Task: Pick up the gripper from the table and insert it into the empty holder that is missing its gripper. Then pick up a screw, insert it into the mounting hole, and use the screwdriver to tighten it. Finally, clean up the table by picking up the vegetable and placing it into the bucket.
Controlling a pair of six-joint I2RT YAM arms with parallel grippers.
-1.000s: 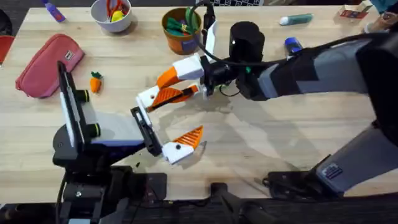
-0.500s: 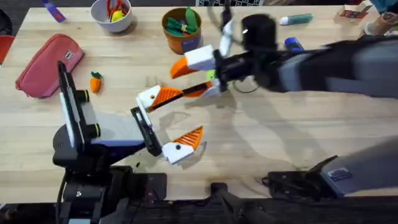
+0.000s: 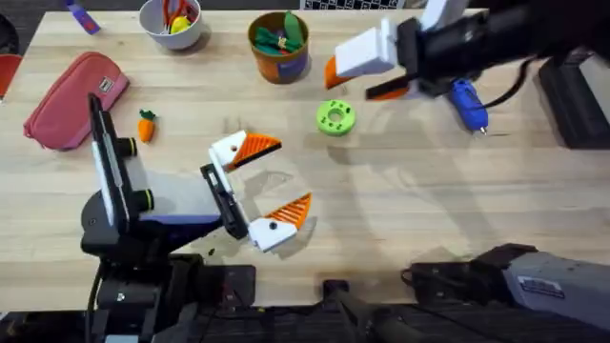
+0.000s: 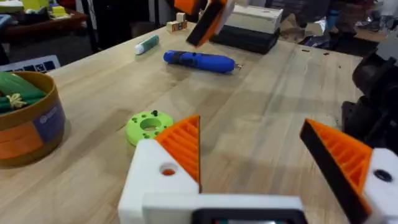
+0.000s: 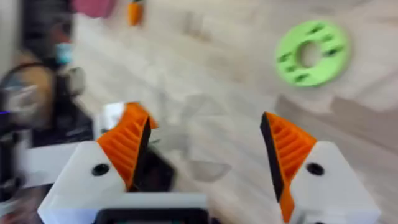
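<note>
The left gripper (image 3: 264, 184) sits low over the middle of the counter (image 3: 410, 210), its fingers spread wide and holding nothing; both white mounts carry orange ribbed pads (image 4: 183, 146). The right gripper (image 3: 367, 74) is raised over the far right part of the counter, its fingers also spread and empty, as the right wrist view shows (image 5: 205, 155). A green disc with holes (image 3: 335, 117) lies on the wood between the two grippers, closer to the right one. The screwdriver (image 3: 468, 103) lies flat just beside the right gripper, on its right. The bucket (image 3: 279, 45) stands at the far edge with green items inside, and a white bowl (image 3: 171, 21) stands to its left. The carrot (image 3: 146, 125) lies at the left, near a pink pouch (image 3: 74, 99). No loose orange finger can be seen anywhere on the counter.
</note>
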